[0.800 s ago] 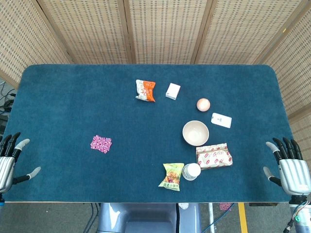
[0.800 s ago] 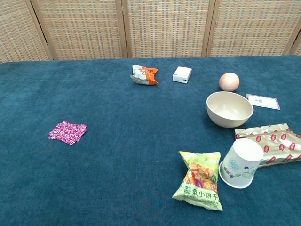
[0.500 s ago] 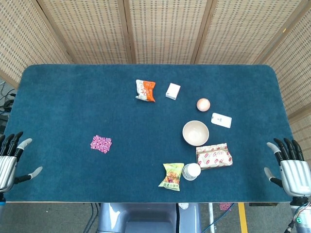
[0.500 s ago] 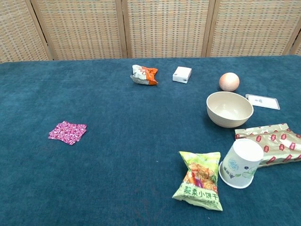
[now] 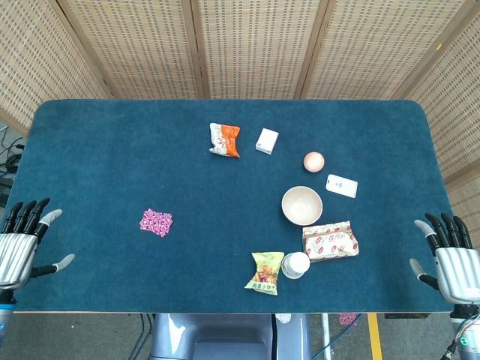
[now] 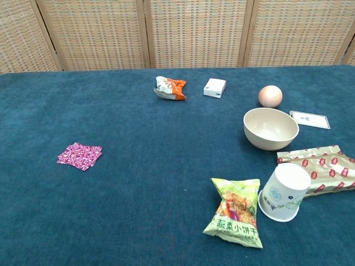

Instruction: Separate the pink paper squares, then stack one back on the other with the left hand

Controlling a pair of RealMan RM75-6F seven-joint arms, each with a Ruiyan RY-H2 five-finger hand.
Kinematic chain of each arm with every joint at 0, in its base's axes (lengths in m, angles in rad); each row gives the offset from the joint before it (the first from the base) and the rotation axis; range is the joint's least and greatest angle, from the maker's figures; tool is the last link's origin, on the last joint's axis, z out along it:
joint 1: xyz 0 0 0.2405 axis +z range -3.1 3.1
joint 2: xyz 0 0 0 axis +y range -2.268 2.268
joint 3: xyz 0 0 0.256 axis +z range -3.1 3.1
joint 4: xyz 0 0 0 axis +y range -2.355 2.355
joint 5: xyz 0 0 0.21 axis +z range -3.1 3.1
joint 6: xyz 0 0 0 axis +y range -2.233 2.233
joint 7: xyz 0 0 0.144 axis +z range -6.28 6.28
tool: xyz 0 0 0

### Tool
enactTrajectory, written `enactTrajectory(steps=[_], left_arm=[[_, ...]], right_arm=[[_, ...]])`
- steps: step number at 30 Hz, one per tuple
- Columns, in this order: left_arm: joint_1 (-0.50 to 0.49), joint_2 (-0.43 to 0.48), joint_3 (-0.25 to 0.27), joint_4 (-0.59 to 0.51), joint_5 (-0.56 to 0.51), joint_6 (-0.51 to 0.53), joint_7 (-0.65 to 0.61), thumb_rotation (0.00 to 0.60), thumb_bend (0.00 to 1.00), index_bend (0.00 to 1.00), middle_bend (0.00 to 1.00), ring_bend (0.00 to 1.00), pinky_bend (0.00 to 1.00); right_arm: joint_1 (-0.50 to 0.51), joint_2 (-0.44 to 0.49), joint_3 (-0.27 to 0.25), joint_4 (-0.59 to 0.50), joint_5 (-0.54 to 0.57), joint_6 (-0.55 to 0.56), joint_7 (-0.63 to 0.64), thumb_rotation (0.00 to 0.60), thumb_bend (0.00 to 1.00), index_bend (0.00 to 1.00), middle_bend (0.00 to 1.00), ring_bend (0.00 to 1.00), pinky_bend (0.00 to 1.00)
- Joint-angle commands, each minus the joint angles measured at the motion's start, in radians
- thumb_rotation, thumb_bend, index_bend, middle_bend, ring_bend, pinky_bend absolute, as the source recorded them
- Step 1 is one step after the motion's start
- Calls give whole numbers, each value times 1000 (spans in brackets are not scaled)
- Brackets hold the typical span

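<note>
The pink patterned paper squares (image 5: 156, 223) lie flat as one small pile on the blue table, left of centre; the chest view shows them (image 6: 80, 155) with one edge slightly offset. My left hand (image 5: 22, 244) hovers at the table's front left corner, fingers spread, holding nothing, well left of the squares. At the front right corner my right hand (image 5: 453, 259) is likewise spread and empty. Neither hand appears in the chest view.
An orange snack bag (image 5: 223, 139), a white box (image 5: 266, 141), an egg-like ball (image 5: 313, 160), a white card (image 5: 341, 185), a beige bowl (image 5: 301, 205), a red-patterned packet (image 5: 330, 241), a tipped paper cup (image 5: 295, 265) and a green snack bag (image 5: 266, 272) occupy the centre and right.
My left hand has shifted slightly to the right, toward the table. My right hand has barely moved. The paper squares have not moved.
</note>
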State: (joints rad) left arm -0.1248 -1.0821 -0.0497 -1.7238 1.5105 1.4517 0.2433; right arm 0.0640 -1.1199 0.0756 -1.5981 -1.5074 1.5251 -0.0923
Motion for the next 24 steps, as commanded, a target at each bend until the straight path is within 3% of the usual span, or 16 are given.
enactTrajectory(steps=[1, 9, 16, 20, 24], left_arm=[[-4, -1, -2, -2, -6, -4, 0, 403, 171, 176, 59, 54, 0], [-63, 26, 8, -36, -32, -133, -34, 397, 129, 176, 59, 54, 0], [-155, 50, 3, -55, -77, -306, -78, 242, 45, 175, 59, 54, 0], [-214, 45, -2, -44, -81, -404, -175, 157, 32, 175, 53, 51, 0], [-252, 37, 1, -27, -65, -458, -234, 132, 31, 175, 45, 43, 0]], right_arm=[[-1, -2, 0, 3, 1, 1, 2, 600, 311, 174, 124, 0, 0], [6, -4, 1, 10, 0, -12, 7, 600, 311, 174, 124, 0, 0], [-2, -5, 0, 8, 9, -6, 6, 600, 311, 174, 124, 0, 0], [-5, -5, 0, 3, 11, -3, -1, 600, 311, 174, 123, 0, 0], [-6, -4, 1, -2, 11, -2, -7, 600, 311, 174, 124, 0, 0]])
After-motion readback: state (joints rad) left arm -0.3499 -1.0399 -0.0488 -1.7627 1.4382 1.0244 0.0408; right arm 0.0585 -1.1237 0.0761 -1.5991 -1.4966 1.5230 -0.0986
